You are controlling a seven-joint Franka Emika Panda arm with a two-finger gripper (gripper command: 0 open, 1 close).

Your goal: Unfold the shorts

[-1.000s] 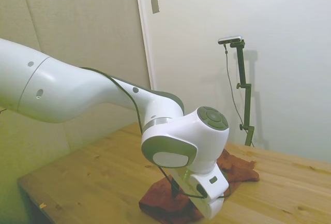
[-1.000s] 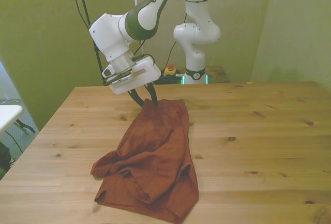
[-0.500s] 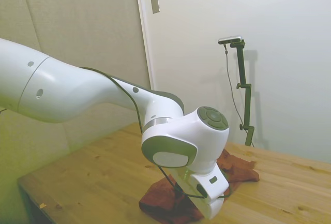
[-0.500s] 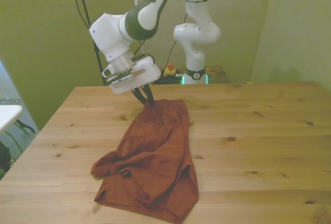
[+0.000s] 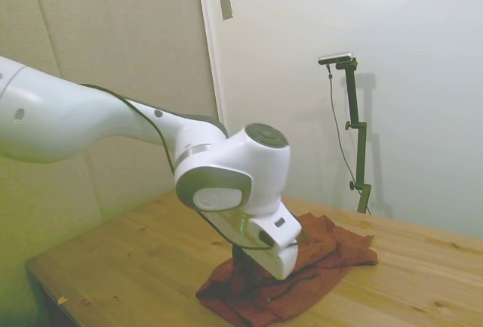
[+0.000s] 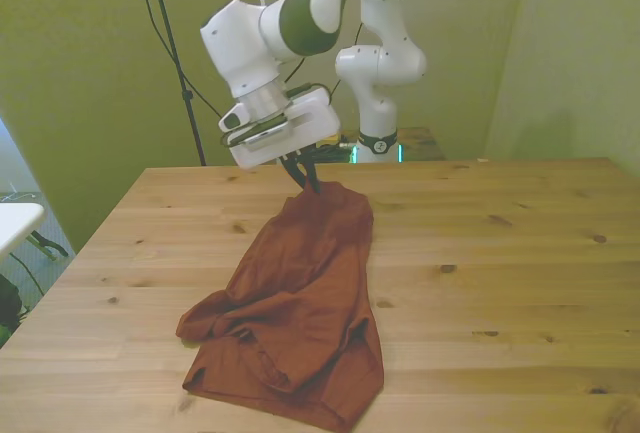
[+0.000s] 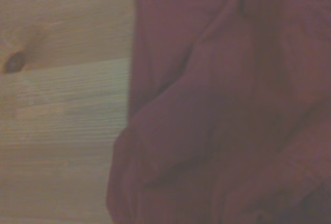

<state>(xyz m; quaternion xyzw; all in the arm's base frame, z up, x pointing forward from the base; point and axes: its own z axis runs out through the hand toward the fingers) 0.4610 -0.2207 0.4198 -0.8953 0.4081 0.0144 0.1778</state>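
Nearest the front camera we saw the crumpled, bunched end of the shorts (image 6: 290, 303), lying on the wooden table (image 6: 520, 283) toward the front view's left of its middle. From that heap the rust-red cloth ran away from the camera as one long band, so its long axis pointed from the near edge toward the far edge, leaning slightly to the front view's right. At the far end we found the gripper (image 6: 308, 179), its dark fingers drawn close together and pinching the top edge of the cloth, lifted a little off the wood. The white arm (image 6: 290, 33) bent down from above and behind, its wrist tilted over the far end. In the wrist view we saw only blurred red folds beside bare planks. We could read no writing or label anywhere.
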